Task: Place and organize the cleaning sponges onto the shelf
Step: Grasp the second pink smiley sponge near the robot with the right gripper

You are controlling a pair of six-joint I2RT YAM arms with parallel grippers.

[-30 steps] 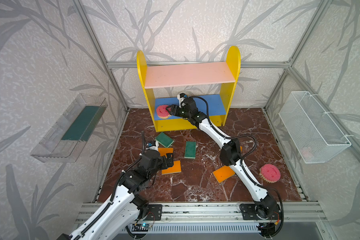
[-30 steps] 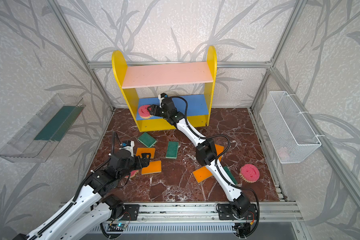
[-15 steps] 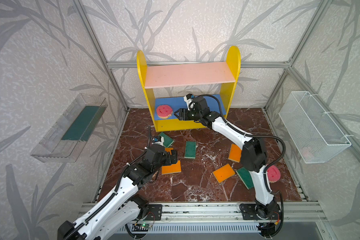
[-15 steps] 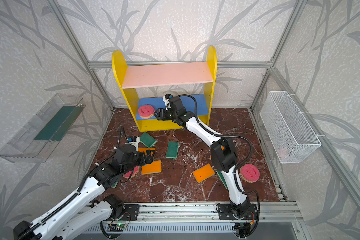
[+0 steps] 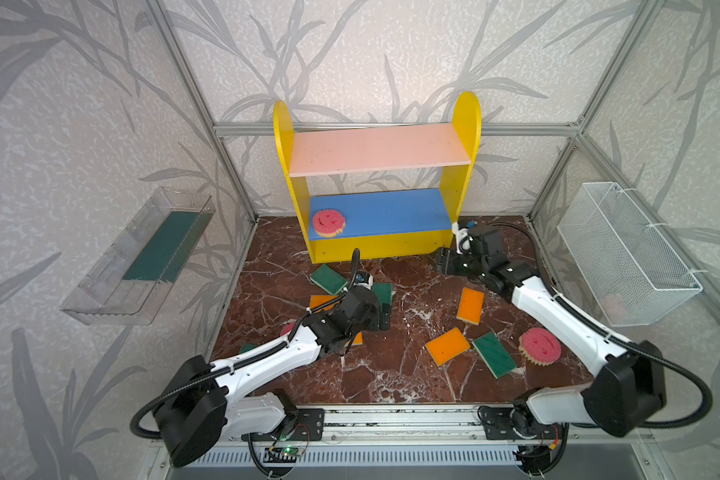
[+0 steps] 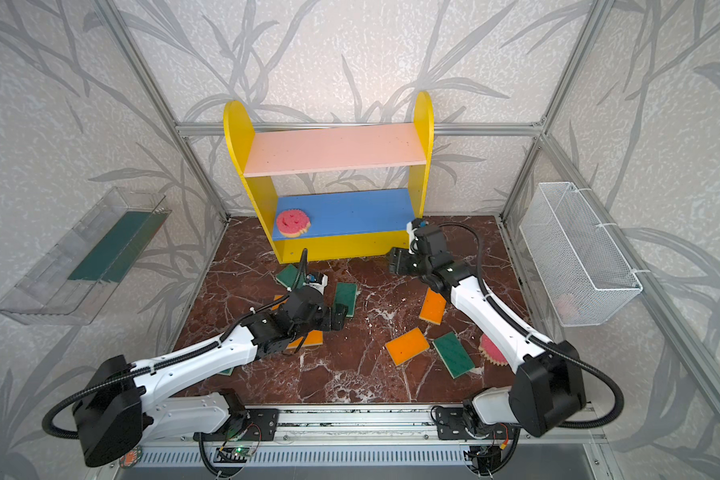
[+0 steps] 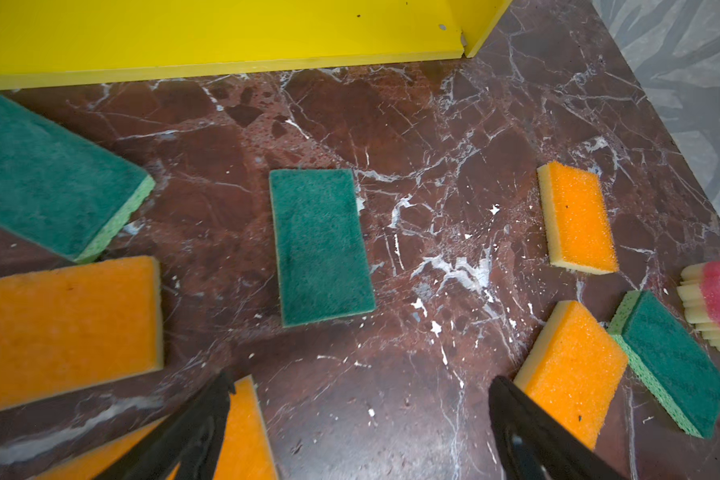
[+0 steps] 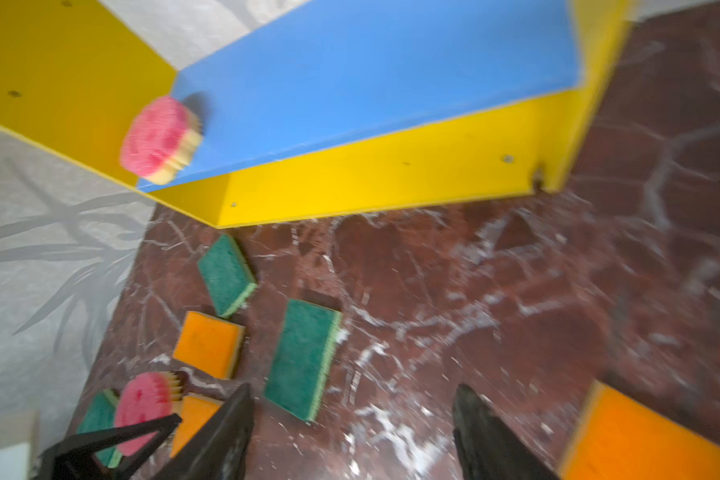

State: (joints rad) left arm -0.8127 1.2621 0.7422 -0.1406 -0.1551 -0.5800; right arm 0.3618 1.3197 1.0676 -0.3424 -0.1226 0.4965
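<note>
The shelf (image 5: 466,124) (image 6: 424,124) stands at the back of the marble floor. One pink smiley sponge (image 5: 328,222) (image 6: 292,223) (image 8: 161,139) lies at the left end of its blue board. Several orange (image 5: 470,305) (image 7: 576,216), green (image 5: 328,279) (image 7: 321,245) and pink (image 5: 540,345) sponges are scattered on the floor. My left gripper (image 5: 382,318) (image 6: 338,316) (image 7: 360,380) hovers open and empty over the left cluster, beside a green sponge. My right gripper (image 5: 443,264) (image 6: 395,262) (image 8: 354,390) is open and empty, raised by the shelf's right end.
A clear plastic tray (image 5: 100,291) holding a long dark green strip hangs on the left wall. A white wire basket (image 5: 624,253) hangs on the right wall. An aluminium rail (image 5: 391,415) runs along the front edge. The left arm covers some sponges.
My right gripper has left the pink sponge on the blue board and swung right to the shelf's right end. My left gripper has moved forward and right over the sponges.
</note>
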